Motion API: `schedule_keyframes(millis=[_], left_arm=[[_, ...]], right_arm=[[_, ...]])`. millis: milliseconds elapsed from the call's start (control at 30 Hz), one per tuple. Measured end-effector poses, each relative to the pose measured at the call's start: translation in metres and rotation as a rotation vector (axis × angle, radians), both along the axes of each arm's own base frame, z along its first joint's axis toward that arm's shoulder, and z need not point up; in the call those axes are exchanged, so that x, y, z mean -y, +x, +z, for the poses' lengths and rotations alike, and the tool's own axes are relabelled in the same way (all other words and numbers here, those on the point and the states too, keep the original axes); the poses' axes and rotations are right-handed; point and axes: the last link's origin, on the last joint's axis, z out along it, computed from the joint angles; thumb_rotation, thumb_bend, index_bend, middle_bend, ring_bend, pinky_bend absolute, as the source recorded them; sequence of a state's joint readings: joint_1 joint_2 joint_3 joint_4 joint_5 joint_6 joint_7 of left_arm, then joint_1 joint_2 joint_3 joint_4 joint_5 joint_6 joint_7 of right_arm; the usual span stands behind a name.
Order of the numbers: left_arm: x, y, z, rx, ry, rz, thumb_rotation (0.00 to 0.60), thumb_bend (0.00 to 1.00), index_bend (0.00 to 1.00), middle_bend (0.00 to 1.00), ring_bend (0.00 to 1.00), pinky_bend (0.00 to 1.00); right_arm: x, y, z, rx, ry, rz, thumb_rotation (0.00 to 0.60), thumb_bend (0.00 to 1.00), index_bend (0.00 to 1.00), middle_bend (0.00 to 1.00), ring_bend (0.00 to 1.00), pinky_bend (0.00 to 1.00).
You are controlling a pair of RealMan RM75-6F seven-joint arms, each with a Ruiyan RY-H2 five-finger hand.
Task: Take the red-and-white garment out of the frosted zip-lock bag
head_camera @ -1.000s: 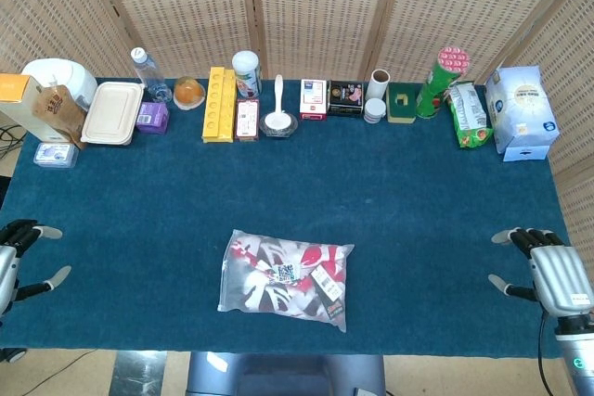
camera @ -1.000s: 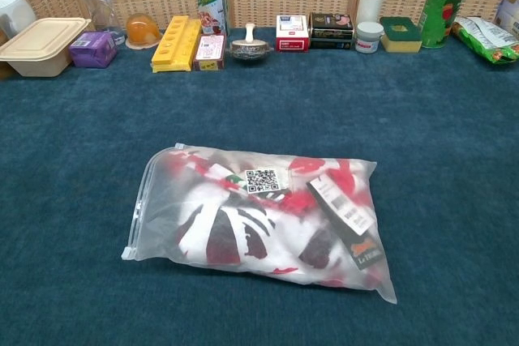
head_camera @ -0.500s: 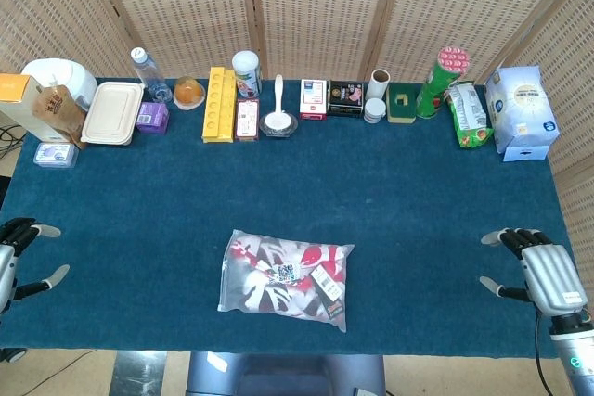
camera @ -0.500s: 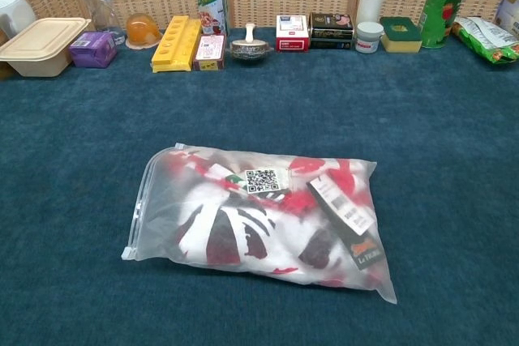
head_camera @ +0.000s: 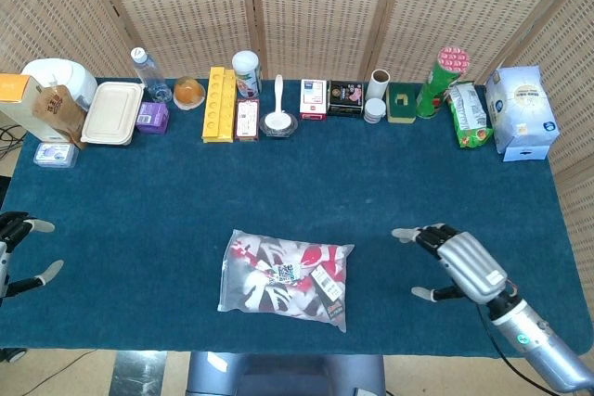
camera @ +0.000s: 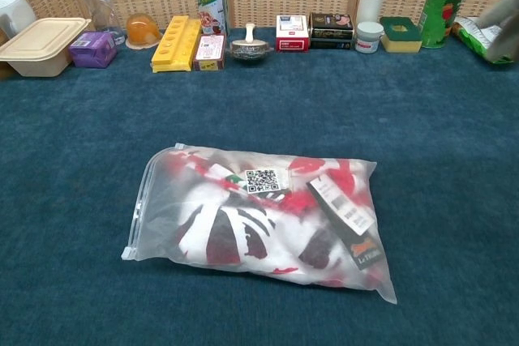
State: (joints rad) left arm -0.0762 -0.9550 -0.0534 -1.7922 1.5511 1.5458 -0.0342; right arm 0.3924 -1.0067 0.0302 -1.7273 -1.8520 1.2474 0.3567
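A frosted zip-lock bag (head_camera: pixel 286 279) (camera: pixel 259 212) lies flat on the blue table near the front edge, its zip end on the left. The red-and-white garment (camera: pixel 243 224) is sealed inside, with a QR label and a black tag showing through. My right hand (head_camera: pixel 457 261) hovers open, fingers spread, to the right of the bag with a gap between them. A blurred edge of the right hand (camera: pixel 504 14) shows at the chest view's upper right. My left hand (head_camera: pixel 13 252) sits open at the far left table edge, far from the bag.
Along the back stand a lunch box (head_camera: pixel 112 112), water bottle (head_camera: pixel 145 69), yellow tray (head_camera: pixel 219 104), white spoon in a bowl (head_camera: pixel 278 118), small boxes (head_camera: pixel 344 98), a green can (head_camera: pixel 440 81) and snack bags (head_camera: pixel 520 110).
My right hand has swept in from the right table edge towards the bag. The left hand shifted slightly up. The bag has not moved.
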Motion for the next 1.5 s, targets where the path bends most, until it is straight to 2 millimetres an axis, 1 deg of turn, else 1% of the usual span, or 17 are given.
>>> schedule_keyframes(millis=[33,133,200,433,533,733,1000,1267,1400,1500], left_arm=[[0.0,0.0,0.001,0.0,0.001,0.0,0.6,0.19,0.39,0.39,0.24,0.33],[0.001,-0.001,0.004,0.002,0.004,0.003,0.6,0.19,0.39,0.39,0.24,0.33],[0.002,-0.002,0.005,0.003,0.007,0.005,0.6,0.19,0.39,0.39,0.24,0.33],[0.007,-0.01,0.008,0.014,0.008,0.019,0.6,0.19,0.39,0.39,0.24,0.33],[0.011,-0.014,0.01,0.02,0.015,0.027,0.6,0.19,0.39,0.39,0.24,0.33],[0.018,-0.023,0.015,0.029,0.026,0.042,0.6,0.19,0.39,0.39,0.24,0.33],[0.028,-0.037,0.023,0.04,0.044,0.068,0.6,0.19,0.39,0.39,0.24,0.33],[0.034,-0.043,0.024,0.051,0.049,0.077,0.6,0.19,0.39,0.39,0.24,0.33],[0.037,-0.044,0.026,0.051,0.055,0.076,0.6,0.19,0.39,0.39,0.24,0.33],[0.038,-0.044,0.027,0.05,0.057,0.076,0.6,0.19,0.39,0.39,0.24,0.33]], right_arm=[[0.002,0.008,-0.006,-0.006,0.025,0.025,0.6,0.08,0.04,0.21,0.25,0.23],[0.005,0.025,-0.021,-0.028,0.072,0.075,0.6,0.05,0.0,0.16,0.21,0.21],[0.007,0.036,-0.032,-0.052,0.099,0.105,0.6,0.04,0.0,0.14,0.19,0.2],[0.013,0.062,-0.064,-0.152,0.101,0.174,0.6,0.03,0.0,0.09,0.15,0.17],[0.015,0.075,-0.084,-0.186,0.112,0.182,0.6,0.03,0.0,0.08,0.14,0.16],[0.013,0.096,-0.117,-0.237,0.15,0.201,0.6,0.02,0.0,0.06,0.13,0.15],[0.009,0.117,-0.148,-0.279,0.153,0.224,0.6,0.02,0.0,0.05,0.12,0.15],[0.005,0.132,-0.177,-0.307,0.148,0.233,0.6,0.02,0.0,0.03,0.11,0.14],[0.009,0.136,-0.188,-0.338,0.117,0.236,0.6,0.02,0.0,0.03,0.11,0.14],[0.016,0.136,-0.194,-0.376,0.064,0.243,0.6,0.02,0.0,0.03,0.1,0.14]])
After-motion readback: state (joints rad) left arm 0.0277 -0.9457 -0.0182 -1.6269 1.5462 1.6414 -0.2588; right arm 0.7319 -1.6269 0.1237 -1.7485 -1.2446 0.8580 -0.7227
